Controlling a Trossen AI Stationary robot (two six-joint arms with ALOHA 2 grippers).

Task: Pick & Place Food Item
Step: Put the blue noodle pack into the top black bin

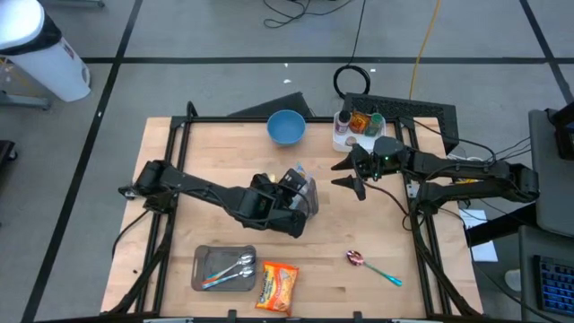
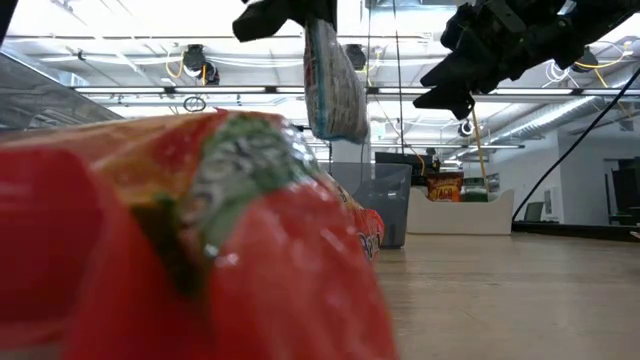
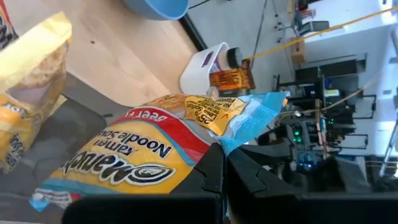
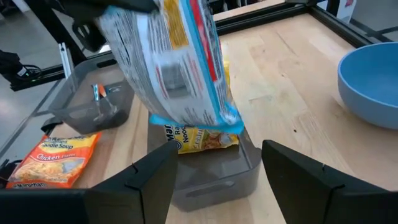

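- Mid-frame, high view: left gripper (image 1: 300, 199) clamped on ramen pack (image 3: 143, 146), "Ramen Noodle Soup", "Beef".
- Right gripper (image 1: 352, 170) agape, empty.
- Three ramen packs; second (image 4: 59, 158) reads "Chicken".

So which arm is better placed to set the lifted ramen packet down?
Left. The left gripper is shut on the ramen packet, hanging above the grey bin that holds another packet. The right gripper is open, empty, off toward the white bin.
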